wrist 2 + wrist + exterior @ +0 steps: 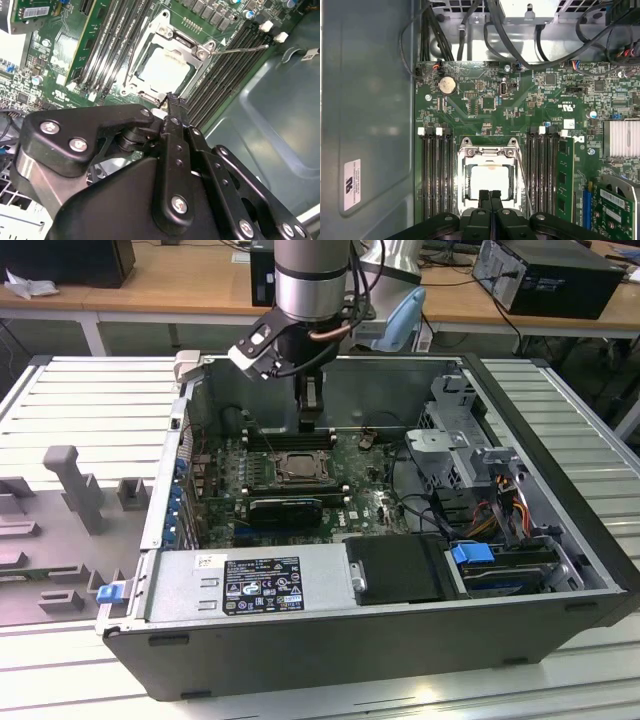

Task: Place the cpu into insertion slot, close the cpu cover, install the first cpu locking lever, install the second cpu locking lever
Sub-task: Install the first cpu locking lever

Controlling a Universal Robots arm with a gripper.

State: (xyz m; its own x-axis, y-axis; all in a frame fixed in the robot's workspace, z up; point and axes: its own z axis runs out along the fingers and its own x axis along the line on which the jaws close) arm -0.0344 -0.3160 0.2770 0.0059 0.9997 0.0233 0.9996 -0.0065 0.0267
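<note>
- The gripper (490, 196) hangs over one edge of the slot (270, 470), its fingers pressed together with nothing between them (their tips hide that edge in both wrist views).
- The cpu (490, 181) lies in the slot. Its pale face shows through the window of the cover (488, 153), which lies flat.
- A thin lever (242, 48) sticks out over the memory slots (220, 75), seemingly unlatched. The other lever is hard to trace.

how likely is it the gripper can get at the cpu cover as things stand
Probably yes. The gripper, jaws shut, hangs right at the edge of the cpu cover with nothing between them in the first wrist view. The memory slots on either side lie low and look unlikely to hinder it.
</note>
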